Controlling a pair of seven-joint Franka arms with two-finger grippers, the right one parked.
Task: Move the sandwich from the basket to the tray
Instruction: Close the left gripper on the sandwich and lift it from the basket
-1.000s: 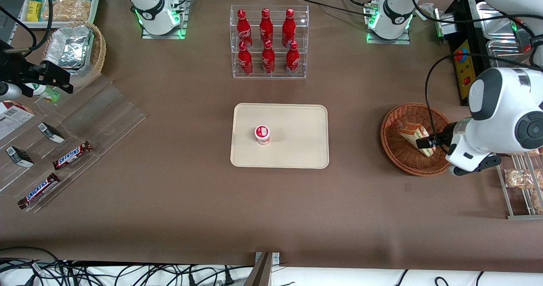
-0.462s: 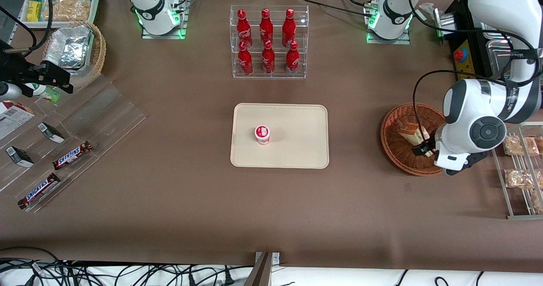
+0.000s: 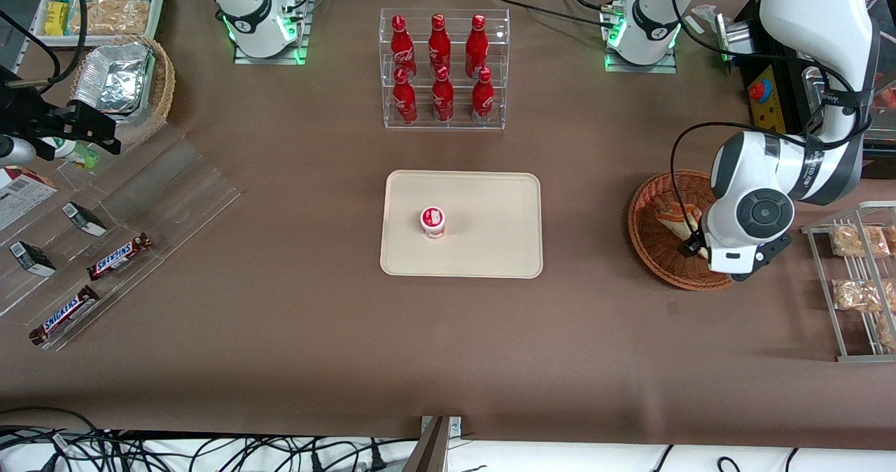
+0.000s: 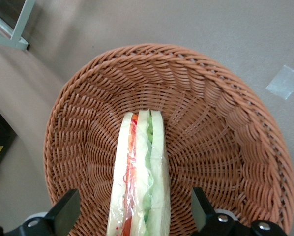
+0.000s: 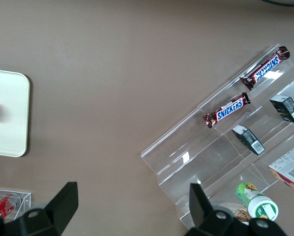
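The sandwich (image 4: 139, 177), a clear-wrapped wedge of white bread with red and green filling, lies in the reddish-brown wicker basket (image 4: 220, 113). My gripper (image 4: 134, 219) hangs above it, open, one finger on each side of the wedge and clear of it. In the front view the gripper (image 3: 693, 246) is over the basket (image 3: 647, 244) at the working arm's end of the table, and the arm covers part of the sandwich (image 3: 673, 218). The cream tray (image 3: 490, 248) lies at the table's middle.
A small red-and-white cup (image 3: 432, 221) stands on the tray. A clear rack of red bottles (image 3: 442, 69) stands farther from the camera than the tray. A wire rack with bagged snacks (image 3: 857, 276) sits beside the basket. Candy bars (image 3: 119, 256) lie on clear shelves toward the parked arm's end.
The arm has come down over the basket, covering more of the sandwich. The sandwich has not moved.
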